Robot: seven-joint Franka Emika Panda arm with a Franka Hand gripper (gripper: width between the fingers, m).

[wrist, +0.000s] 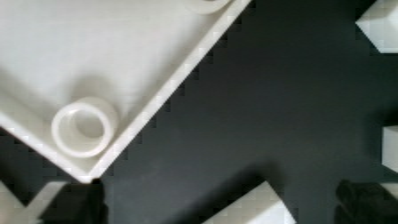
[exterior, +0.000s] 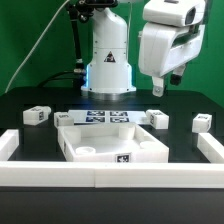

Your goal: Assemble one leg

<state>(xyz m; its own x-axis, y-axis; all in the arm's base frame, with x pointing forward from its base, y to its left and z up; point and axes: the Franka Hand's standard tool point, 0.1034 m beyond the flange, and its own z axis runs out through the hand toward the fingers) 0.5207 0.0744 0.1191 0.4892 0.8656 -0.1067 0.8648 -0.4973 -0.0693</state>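
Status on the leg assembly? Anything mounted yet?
Done: nothing visible. One leg and others like it lie loose on the table, and the round recess in the square piece is empty. In hand: nothing. The gripper hangs above the table, jaws apart. Left: pick a leg and seat it in the square piece.

Exterior view faces the arm (exterior: 108,60) frontally; wrist view looks down close onto the shared square piece (exterior: 100,143) (wrist: 89,60).
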